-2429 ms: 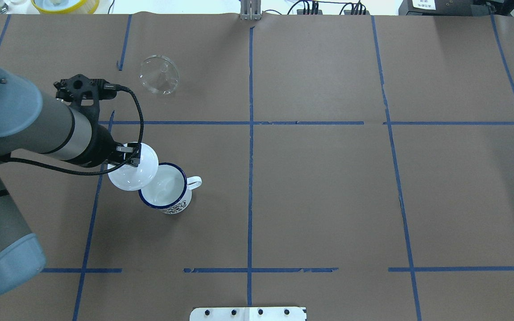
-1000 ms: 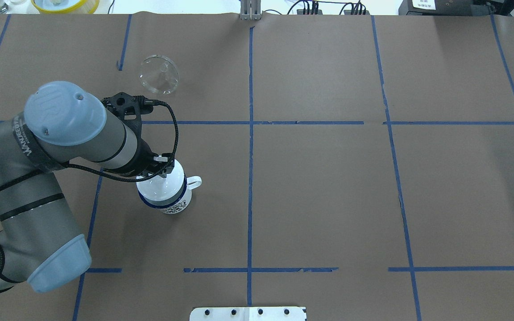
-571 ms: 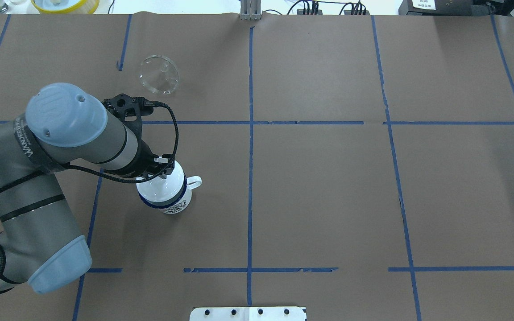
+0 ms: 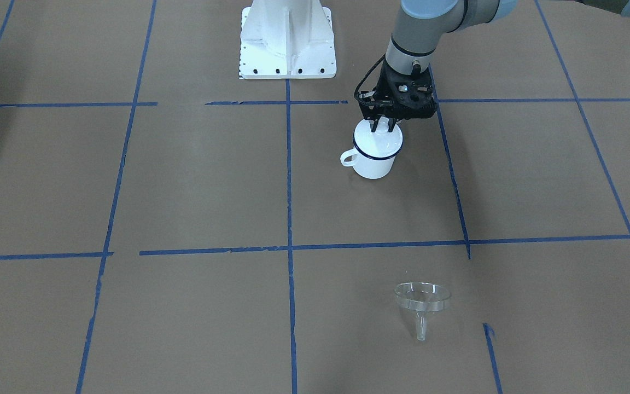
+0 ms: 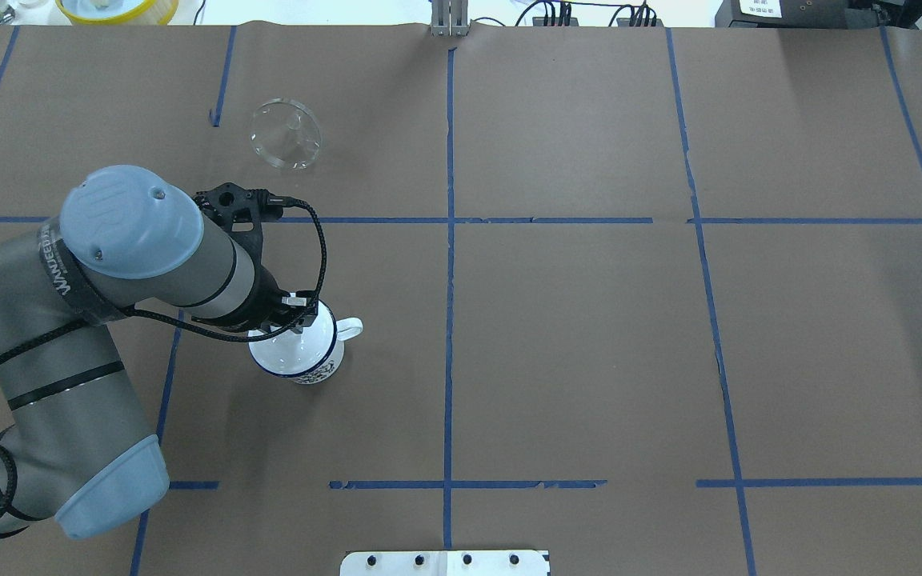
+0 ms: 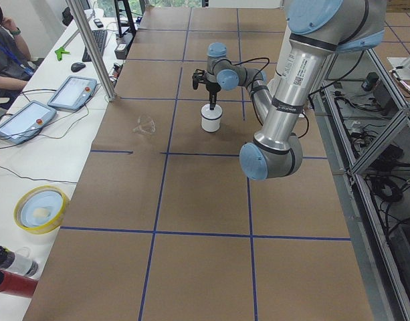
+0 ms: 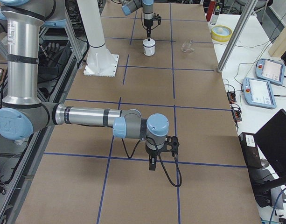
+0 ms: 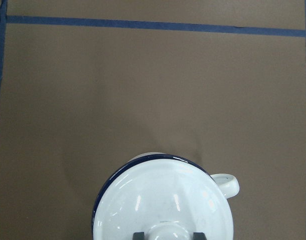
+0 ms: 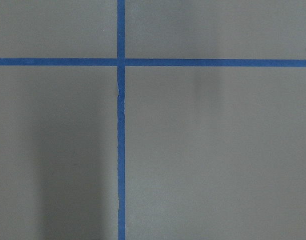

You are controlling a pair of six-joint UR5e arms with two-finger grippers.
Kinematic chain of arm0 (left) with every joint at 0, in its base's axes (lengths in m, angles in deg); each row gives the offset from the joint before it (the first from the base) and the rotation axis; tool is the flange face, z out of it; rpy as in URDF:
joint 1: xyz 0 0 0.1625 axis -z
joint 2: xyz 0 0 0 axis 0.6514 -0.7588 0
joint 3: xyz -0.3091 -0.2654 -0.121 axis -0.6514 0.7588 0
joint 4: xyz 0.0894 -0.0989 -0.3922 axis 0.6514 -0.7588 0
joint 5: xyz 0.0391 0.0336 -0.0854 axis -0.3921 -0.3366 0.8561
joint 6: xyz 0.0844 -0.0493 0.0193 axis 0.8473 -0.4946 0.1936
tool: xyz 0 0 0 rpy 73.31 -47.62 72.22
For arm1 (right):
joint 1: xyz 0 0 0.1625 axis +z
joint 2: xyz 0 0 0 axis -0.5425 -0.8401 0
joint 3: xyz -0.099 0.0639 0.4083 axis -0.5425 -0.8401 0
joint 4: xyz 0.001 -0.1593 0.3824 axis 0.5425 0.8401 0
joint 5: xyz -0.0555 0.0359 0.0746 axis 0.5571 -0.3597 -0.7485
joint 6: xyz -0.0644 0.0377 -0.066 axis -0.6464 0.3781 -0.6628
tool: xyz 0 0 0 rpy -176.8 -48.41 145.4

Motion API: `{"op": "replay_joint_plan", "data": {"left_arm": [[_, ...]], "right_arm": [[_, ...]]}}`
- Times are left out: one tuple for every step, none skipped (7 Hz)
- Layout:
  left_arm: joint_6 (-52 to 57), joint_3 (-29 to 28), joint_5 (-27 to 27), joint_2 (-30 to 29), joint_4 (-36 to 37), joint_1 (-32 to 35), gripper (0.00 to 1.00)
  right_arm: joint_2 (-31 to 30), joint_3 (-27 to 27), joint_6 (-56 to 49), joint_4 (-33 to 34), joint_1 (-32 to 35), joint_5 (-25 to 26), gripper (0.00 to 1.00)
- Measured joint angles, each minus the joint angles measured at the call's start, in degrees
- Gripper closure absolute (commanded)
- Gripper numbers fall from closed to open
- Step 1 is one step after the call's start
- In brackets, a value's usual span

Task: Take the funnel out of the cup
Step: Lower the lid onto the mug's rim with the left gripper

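Spreading under everything, the brown paper-covered surface with blue tape lines [image 5: 589,360] carries only a few things. The grey-and-blue left arm [image 5: 133,248] reaches out with its elbow bent and its wrist pointing straight down over the white enamel cup with a thin dark blue rim and small loop handle [image 4: 372,164]. The matching right arm [image 7: 87,116] lies stretched low over bare paper, well apart from the cup; its right tool [image 7: 152,164] points down, and I cannot tell whether it is clenched or released. A white round lid with a knob [image 8: 162,200] sits on the cup's rim and covers the opening. The small clear plastic funnel [image 4: 421,298] rests on the paper well apart from the cup, apparently tipped on its side, so the removal itself looks done. The left tool [image 4: 380,127] is clenched on the lid's knob, a dark finger on each side of it in the wrist view. The step in hand seems to be seating that lid; next it calls for letting go and rising straight up, so the lid is not dragged off.
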State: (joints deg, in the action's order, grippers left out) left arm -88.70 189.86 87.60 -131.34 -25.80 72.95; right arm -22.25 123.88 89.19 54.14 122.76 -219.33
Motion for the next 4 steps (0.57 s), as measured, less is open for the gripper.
{"op": "replay_joint_plan", "data": {"left_arm": [[0.0,-0.09,0.0,0.01,-0.01,-0.06,0.99],[0.03,-0.31,0.0,0.01,0.01,-0.1,0.73],[0.09,-0.65,0.0,-0.03,-0.06,-0.11,0.45],[0.23,-0.77,0.0,-0.05,-0.05,-0.13,0.0]], "right_arm": [[0.0,0.0,0.0,0.0,0.0,0.0,0.0],[0.0,0.0,0.0,0.0,0.0,0.0,0.0],[0.0,0.0,0.0,0.0,0.0,0.0,0.0],[0.0,0.0,0.0,0.0,0.0,0.0,0.0]]}}
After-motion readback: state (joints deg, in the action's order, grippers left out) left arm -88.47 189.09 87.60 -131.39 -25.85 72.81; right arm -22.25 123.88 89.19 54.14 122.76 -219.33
